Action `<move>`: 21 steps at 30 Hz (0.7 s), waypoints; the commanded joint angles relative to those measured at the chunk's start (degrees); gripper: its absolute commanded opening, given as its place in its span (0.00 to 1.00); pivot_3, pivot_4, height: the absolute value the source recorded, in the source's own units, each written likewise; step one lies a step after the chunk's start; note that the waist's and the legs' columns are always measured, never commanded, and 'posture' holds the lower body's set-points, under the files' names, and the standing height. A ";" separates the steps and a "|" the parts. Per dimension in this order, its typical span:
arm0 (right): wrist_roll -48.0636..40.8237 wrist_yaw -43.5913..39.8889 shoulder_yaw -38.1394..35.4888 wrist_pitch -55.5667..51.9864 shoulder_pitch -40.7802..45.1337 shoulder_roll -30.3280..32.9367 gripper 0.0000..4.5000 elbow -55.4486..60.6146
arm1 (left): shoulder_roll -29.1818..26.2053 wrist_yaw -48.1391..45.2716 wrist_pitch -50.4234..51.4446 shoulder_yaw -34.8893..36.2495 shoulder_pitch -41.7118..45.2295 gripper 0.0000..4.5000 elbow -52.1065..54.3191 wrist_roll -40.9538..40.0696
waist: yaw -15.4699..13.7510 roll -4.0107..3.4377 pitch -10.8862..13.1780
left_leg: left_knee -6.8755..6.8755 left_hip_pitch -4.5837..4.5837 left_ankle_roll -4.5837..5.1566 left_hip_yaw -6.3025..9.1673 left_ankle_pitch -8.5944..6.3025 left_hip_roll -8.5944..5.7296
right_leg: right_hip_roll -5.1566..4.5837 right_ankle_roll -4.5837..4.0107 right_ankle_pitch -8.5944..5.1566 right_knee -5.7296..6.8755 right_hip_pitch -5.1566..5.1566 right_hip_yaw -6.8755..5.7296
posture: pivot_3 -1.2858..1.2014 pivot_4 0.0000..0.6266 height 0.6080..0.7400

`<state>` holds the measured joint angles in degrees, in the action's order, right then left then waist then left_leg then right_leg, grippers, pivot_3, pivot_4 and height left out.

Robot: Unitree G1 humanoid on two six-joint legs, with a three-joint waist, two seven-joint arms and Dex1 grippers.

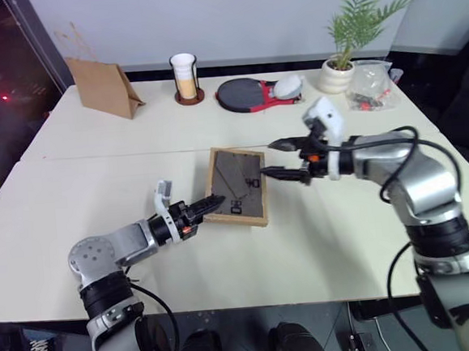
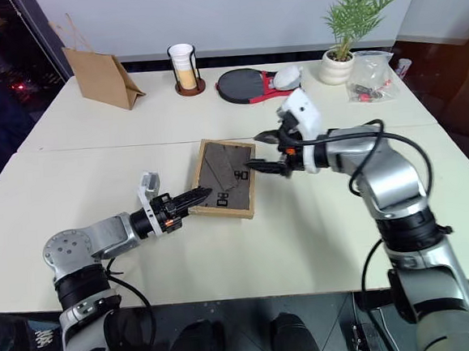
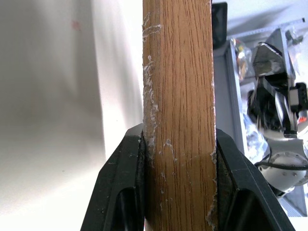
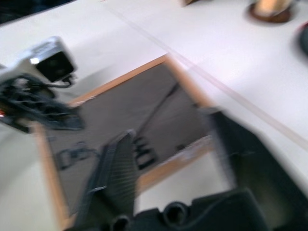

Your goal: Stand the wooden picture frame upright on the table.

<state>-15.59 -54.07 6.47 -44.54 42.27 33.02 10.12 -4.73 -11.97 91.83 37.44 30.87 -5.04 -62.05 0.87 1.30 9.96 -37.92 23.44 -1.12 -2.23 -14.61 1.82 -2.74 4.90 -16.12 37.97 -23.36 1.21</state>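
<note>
Cream table (image 1: 97, 178), seam across; paper bag (image 1: 103, 87), potted plant (image 1: 346, 49) behind

text: none legible | labels: none legible | numbers: none | signs: none

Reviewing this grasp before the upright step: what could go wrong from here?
1. The left hand pinches only the wooden picture frame by one edge, so the frame may pivot or slip as it is raised.
2. The right hand is open above the frame's dark back; the frame has no second support.
3. The fold-out stand looks flat against the back, so a frame stood on the table would likely tip.
</note>
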 commanded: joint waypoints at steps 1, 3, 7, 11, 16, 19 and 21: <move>-1.30 1.22 1.05 -1.10 4.11 -2.98 0.99 -3.73 | 1.70 0.01 -0.27 -0.24 -0.58 0.23 4.06 -3.42 | 0.02 0.00 0.00 | 0.00 0.00 0.00 -0.01 0.00 0.00 | -0.02 0.00 0.00 0.00 -0.01 0.00 | 0.52 0.24 1.00; -1.72 1.65 1.50 -1.48 5.54 -4.82 0.99 -6.86 | 2.26 0.26 -0.27 -0.51 -1.19 0.23 5.21 -3.86 | 0.02 0.00 0.00 | -0.01 0.00 0.00 -0.01 0.00 0.00 | -0.03 0.00 0.01 0.01 -0.01 0.00 | 0.52 0.24 1.00; -2.67 1.94 1.86 -2.73 7.50 -7.47 0.99 -12.20 | 2.95 0.98 -0.43 -1.06 -2.17 0.23 6.80 -4.95 | -0.05 0.00 0.00 | 0.01 0.01 0.00 -0.01 0.00 0.00 | -0.04 -0.01 0.00 0.00 -0.02 0.00 | 0.52 0.24 1.00; -2.76 1.44 2.62 -3.06 8.50 -8.91 0.99 -16.00 | 3.23 1.32 -0.69 -1.51 -3.00 0.23 8.09 -6.17 | -0.01 0.00 0.00 | 0.01 0.04 -0.01 -0.02 0.00 0.00 | -0.06 -0.01 0.00 -0.02 -0.04 0.00 | 0.52 0.24 1.00; -3.20 0.49 3.70 -3.38 8.73 -9.92 0.99 -17.40 | 3.63 2.21 -1.22 -2.64 -4.31 0.23 9.69 -7.73 | 0.06 -0.01 0.00 | 0.03 0.04 -0.01 -0.02 -0.01 0.00 | -0.12 -0.01 0.00 -0.03 -0.06 -0.01 | 0.52 0.24 1.00; -4.15 -0.07 3.98 -4.15 8.54 -10.36 0.99 -15.86 | 3.61 2.91 -1.80 -2.88 -4.68 0.23 9.81 -8.52 | 0.06 -0.01 0.00 | 0.05 0.04 -0.01 -0.02 -0.01 0.00 | -0.13 -0.01 0.00 -0.04 -0.06 -0.01 | 0.52 0.24 1.00; -4.87 -0.44 4.09 -4.63 8.32 -10.31 0.99 -14.12 | 3.67 3.65 -2.56 -2.87 -4.77 0.23 9.51 -8.92 | 0.10 -0.01 0.01 | 0.06 0.04 -0.01 -0.02 -0.01 0.00 | -0.13 -0.01 0.00 -0.04 -0.07 0.00 | 0.52 0.24 1.00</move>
<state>-18.94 -53.77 10.73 -48.85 49.85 23.07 -7.23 -1.52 -8.06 90.49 34.81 25.41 2.44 -67.55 0.97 1.29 9.96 -37.86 23.49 -1.13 -2.25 -14.62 1.82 -2.88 4.89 -16.12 37.92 -23.44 1.20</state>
